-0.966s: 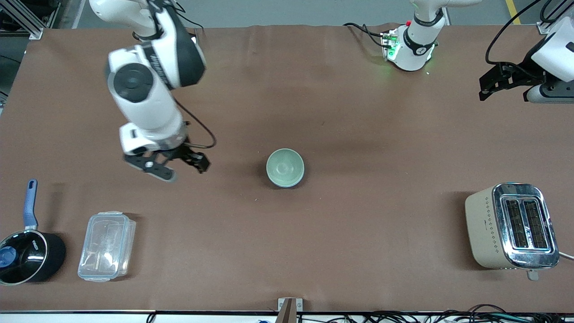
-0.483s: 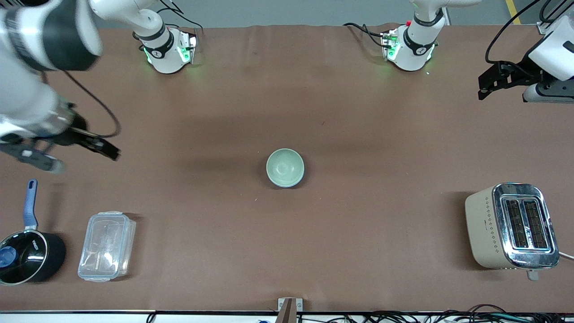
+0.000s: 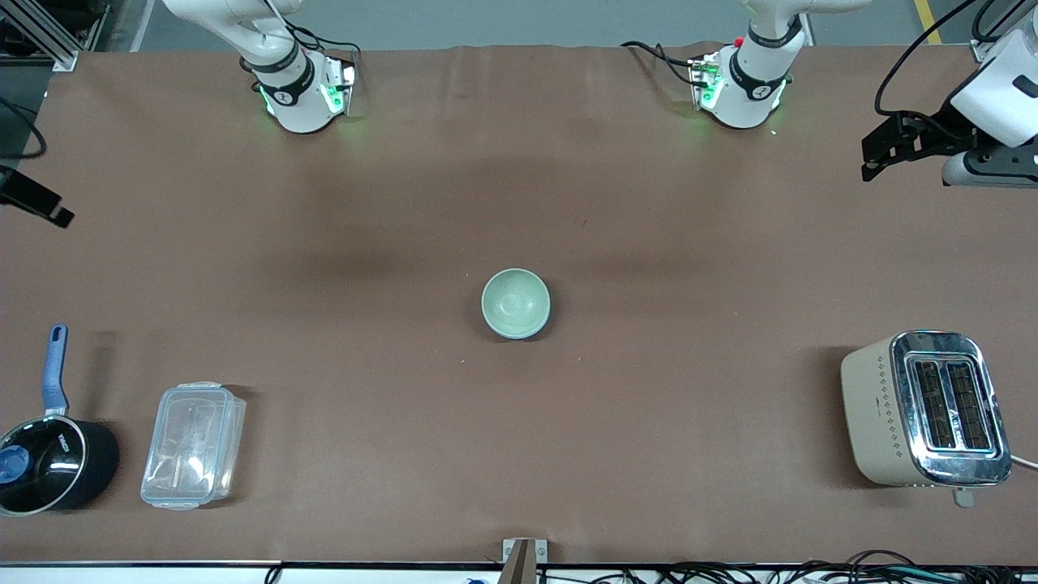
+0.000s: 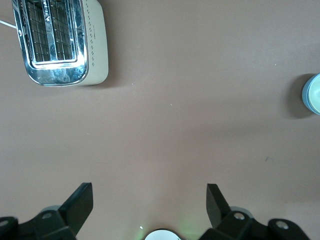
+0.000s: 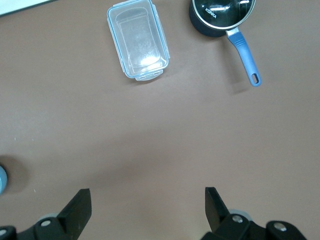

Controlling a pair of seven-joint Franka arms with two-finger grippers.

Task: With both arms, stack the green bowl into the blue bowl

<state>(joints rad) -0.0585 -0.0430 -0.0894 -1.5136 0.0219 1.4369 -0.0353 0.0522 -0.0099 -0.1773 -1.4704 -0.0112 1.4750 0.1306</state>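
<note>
The green bowl (image 3: 516, 302) sits upright at the middle of the table (image 3: 649, 203), well apart from everything else. No second bowl stands anywhere on its own. The left wrist view shows a thin blue band around this bowl's outside, which I take for the blue bowl (image 4: 304, 95) beneath it, so the stack looks already made and the task at or near its end. The left gripper (image 4: 150, 202) hangs over the left arm's end of the table, near that arm's base, fingers spread wide and holding nothing. The right gripper (image 5: 147, 205) hangs over the table's edge at the right arm's end, likewise spread and empty. If anything is left to do, it is only to check that the green bowl sits level in the blue one, and neither hand is placed for a grasp. At the right arm's end, nearer the camera than the bowls, a clear lidded box (image 3: 193, 444) lies flat and looks empty. Just beside it a black saucepan (image 3: 49, 464) has a glass lid on, with a blue knob on top. At the left arm's end a toaster (image 3: 924, 410) has both slots dark and apparently empty.
</note>
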